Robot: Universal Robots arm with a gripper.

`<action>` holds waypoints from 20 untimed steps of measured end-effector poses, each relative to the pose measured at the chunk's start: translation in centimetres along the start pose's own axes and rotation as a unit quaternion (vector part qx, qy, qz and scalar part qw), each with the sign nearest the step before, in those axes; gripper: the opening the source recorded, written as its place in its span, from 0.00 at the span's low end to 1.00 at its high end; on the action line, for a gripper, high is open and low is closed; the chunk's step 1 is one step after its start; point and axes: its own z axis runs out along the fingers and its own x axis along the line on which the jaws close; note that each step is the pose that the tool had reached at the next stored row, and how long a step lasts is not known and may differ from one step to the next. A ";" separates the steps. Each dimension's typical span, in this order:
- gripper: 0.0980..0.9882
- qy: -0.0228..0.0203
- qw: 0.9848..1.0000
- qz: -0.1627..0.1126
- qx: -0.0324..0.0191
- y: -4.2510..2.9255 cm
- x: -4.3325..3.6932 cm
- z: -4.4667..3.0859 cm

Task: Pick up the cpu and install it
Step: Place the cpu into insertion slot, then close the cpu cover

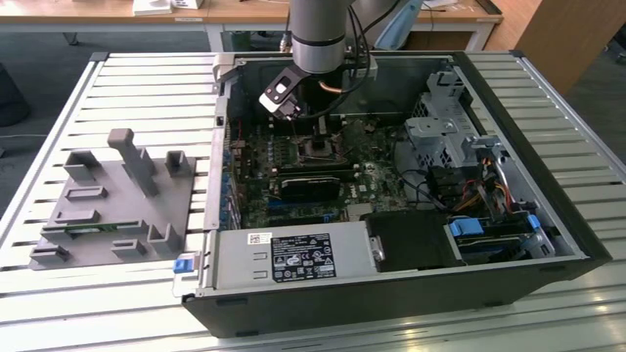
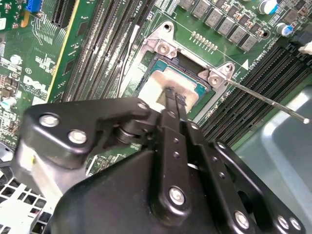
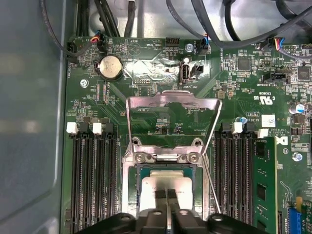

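Motherboard (image 3: pixel 161 105): white silkscreen lettering beside connectors and slots in both wrist views, too fine to read out. In the first wrist view it also carries a white certification mark (image 3: pixel 265 99) and a small white sticker (image 3: pixel 267 120). Power supply (image 1: pixel 234 270): black label (image 1: pixel 303 258) with white print and symbols, plus 1 white barcode sticker (image 1: pixel 259 238).

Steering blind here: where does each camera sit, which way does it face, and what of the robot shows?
Exterior view: off the arm, high, looking down into the open computer case; the arm shows.
First wrist view: on the wrist, facing down at the cpu; the gripper tips show.
Second wrist view: on the wrist, slanted past the gripper's black linkage at the cpu.
Both wrist views share the cpu and the partly open gripper.
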 end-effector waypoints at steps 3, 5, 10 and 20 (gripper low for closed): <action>0.01 0.000 1.000 0.000 0.000 0.00 0.00 -0.07; 0.01 0.000 1.000 0.000 0.000 0.01 -0.01 -0.12; 0.01 0.000 1.000 0.000 0.000 0.02 -0.01 -0.26; 0.01 0.000 1.000 0.000 0.000 0.05 -0.03 -0.88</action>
